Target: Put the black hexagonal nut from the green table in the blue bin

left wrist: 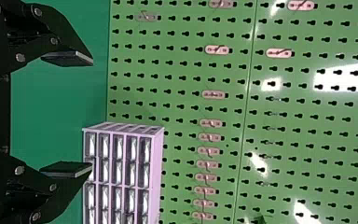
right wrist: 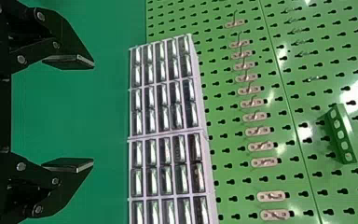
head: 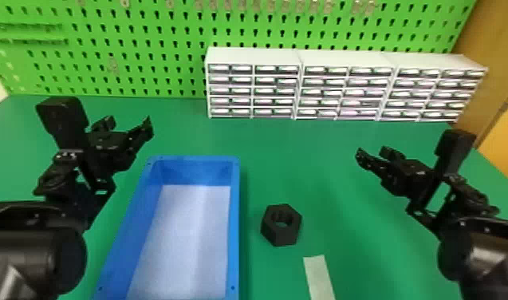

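The black hexagonal nut (head: 281, 235) is laid flat on the green table (head: 324, 179), its round hole turned upward, near the right long wall of the blue bin (head: 233, 223) but not touched by it. The bin, rectangular and open-topped, with a whitish floor, is set upright, its far short wall faced toward the table's far edge and kept well apart from it. The nut is placed between bin and table's right edge.

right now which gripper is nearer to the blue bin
Left. The left gripper hangs near the far left corner of the blue bin; the right gripper is off right, beyond the nut.
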Motion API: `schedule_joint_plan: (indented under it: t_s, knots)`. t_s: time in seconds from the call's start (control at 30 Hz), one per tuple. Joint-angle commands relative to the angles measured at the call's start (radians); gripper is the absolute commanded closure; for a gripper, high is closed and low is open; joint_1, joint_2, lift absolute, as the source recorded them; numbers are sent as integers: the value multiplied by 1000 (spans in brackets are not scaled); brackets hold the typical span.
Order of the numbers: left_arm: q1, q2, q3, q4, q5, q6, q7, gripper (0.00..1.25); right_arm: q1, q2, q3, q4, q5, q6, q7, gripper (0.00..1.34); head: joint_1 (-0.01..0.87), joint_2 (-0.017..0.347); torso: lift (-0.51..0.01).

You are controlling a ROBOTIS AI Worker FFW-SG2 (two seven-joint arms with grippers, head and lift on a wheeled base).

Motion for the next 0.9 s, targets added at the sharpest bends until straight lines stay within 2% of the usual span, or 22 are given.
schedule_joint_plan:
  t_s: [0.0, 0.87]
  knots:
    - [0, 0, 0, 0, 0, 0, 0, 453, 0, 0, 0, 0, -1, 0, 0, 515, 691, 9, -97]
    - [12, 0, 20, 2, 21, 0, 2, 453, -3, -2, 6, 0, -4, 0, 0, 515, 691, 9, -97]
